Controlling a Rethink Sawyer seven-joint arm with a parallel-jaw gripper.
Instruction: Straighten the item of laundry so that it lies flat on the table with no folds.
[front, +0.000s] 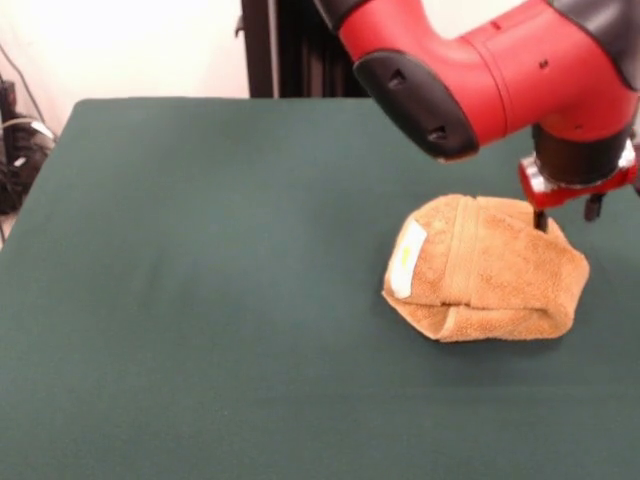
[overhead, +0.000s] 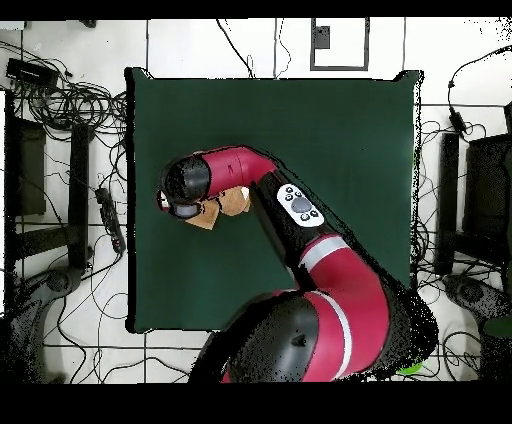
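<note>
Golden-orange terry towel (front: 487, 268), folded into a bundle on the dark green cloth tabletop (front: 200, 300).
I see the gripper (front: 566, 214) at its far edge; it is open.

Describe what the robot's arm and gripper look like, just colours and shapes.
The arm is glossy red with rounded, bulky segments and black oval joint caps. Seen from overhead, it carries a grey panel with round buttons and a pale grey band. At the wrist a red plate sits under a dark collar; the gripper shows thin black prongs.

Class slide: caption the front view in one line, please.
Red robot arm lowers its gripper onto a folded orange towel on the green table.
</note>
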